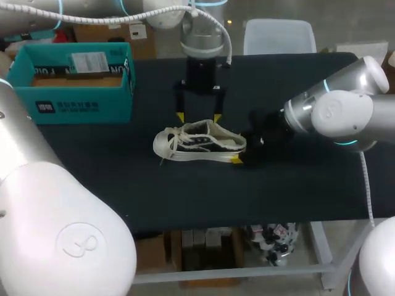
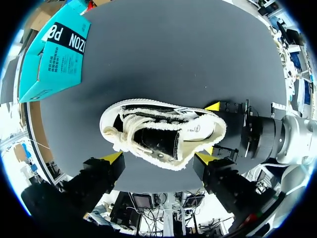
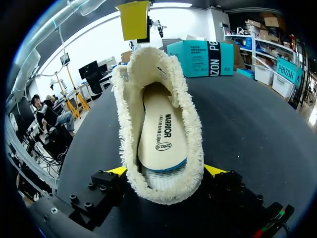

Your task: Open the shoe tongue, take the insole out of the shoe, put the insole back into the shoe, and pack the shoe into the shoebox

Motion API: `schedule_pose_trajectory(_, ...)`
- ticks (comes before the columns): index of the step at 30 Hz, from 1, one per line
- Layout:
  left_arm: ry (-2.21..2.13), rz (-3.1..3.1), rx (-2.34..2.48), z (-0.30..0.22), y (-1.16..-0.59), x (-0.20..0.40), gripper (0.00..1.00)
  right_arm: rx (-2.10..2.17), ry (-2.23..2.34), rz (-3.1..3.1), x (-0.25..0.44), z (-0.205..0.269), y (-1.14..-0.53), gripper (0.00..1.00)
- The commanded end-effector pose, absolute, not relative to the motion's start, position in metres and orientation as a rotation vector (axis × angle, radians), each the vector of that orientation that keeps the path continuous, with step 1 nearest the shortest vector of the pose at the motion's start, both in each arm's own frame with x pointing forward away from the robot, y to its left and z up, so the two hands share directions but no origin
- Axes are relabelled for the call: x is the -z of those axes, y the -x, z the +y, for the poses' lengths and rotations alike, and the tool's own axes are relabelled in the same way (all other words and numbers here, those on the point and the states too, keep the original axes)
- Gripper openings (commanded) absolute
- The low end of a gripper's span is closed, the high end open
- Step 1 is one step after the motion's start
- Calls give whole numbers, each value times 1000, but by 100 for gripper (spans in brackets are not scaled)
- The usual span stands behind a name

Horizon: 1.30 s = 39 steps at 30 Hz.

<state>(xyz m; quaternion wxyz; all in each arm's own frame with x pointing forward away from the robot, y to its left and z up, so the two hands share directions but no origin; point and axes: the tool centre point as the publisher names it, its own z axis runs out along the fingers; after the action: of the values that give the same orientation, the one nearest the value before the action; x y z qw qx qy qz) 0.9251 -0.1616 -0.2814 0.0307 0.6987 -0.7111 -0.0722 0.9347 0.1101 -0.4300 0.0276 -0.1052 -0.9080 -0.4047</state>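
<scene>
Our right tool [image 3: 166, 171] clamps the heel of the shoe [image 1: 197, 143], which lies on the surface [image 1: 185, 191], insole [image 3: 161, 134] inside. Our left tool [image 1: 198, 117] hangs spread wide over its far side. The box [image 1: 80, 80] sits far left.

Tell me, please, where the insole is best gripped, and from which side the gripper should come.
Grip the insole at its heel end, coming from above through the collar opening of the shoe. Only that end lies bare; the front runs under the tongue and laces. It lies flat, so one finger probably has to slip under its rear edge first.
</scene>
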Motion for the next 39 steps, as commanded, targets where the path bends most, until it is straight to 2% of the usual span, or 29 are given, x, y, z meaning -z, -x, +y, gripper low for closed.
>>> schedule_pose_trajectory(1, -2175, -2213, 419, -173, -934, 291, 80, 1249, 323, -2800, 438, 111, -937, 0)
schedule_pose_trajectory(10, -2161, -2226, 521, -172, -933, 305, 75, 1249, 323, -2800, 438, 111, -937, 0)
schedule_pose_trajectory(11, -2156, -2225, 529, -171, -933, 307, 73, 1249, 323, -2800, 438, 111, -937, 0)
schedule_pose_trajectory(15, -2162, -2221, 546, -170, -934, 309, 50, 1249, 323, -2800, 438, 111, -937, 0)
schedule_pose_trajectory(20, -2170, -2221, 564, -166, -936, 310, 45, 1249, 323, -2800, 438, 111, -937, 0)
schedule_pose_trajectory(22, -2177, -2218, 566, -164, -938, 311, 36, 1249, 323, -2800, 438, 111, -937, 0)
schedule_pose_trajectory(23, -2177, -2215, 564, -163, -939, 312, 26, 1249, 323, -2800, 438, 111, -937, 0)
schedule_pose_trajectory(24, -2177, -2215, 561, -163, -939, 312, 10, 1249, 323, -2800, 438, 111, -937, 0)
schedule_pose_trajectory(25, -2172, -2214, 554, -162, -939, 312, 0, 1249, 323, -2800, 438, 111, -937, 0)
schedule_pose_trajectory(39, -2136, -2236, 190, -129, -918, 282, 0, 1249, 323, -2800, 438, 111, -937, 0)
